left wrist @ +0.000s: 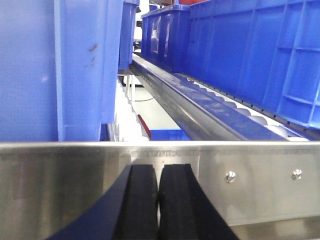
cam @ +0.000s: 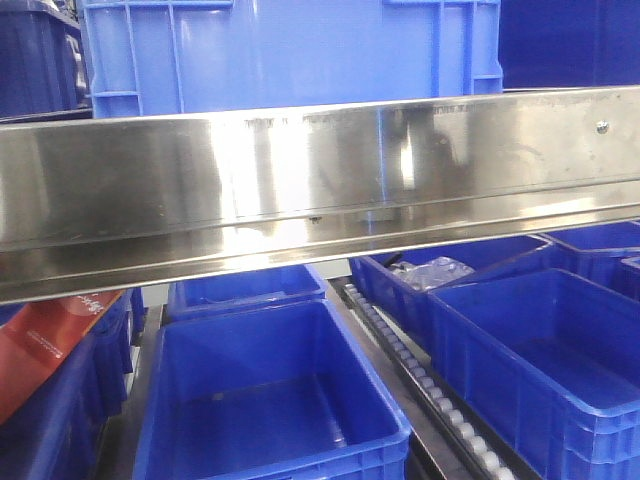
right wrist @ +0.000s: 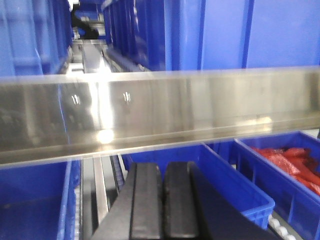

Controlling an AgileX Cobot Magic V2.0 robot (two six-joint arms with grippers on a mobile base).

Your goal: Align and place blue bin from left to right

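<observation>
Shelves with rollers fill the place, packed with dark blue crates [cam: 270,400]. A shiny metal rail [cam: 320,190] runs across, just past both sets of fingers. The left fingers [left wrist: 159,205] and right fingers [right wrist: 162,200] are pressed together, holding nothing. The blue bin [cam: 290,50] sits above and beyond the rail. I think a push could catch it on the rail or tip it. Its top and bottom are cut off.

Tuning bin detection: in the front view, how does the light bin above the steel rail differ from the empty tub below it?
The blue bin is paler sky-blue; the tub is deeper royal blue. The bin sits above the rail showing its ribbed side; the tub sits below, showing its open, empty inside. Both are blue plastic.
</observation>
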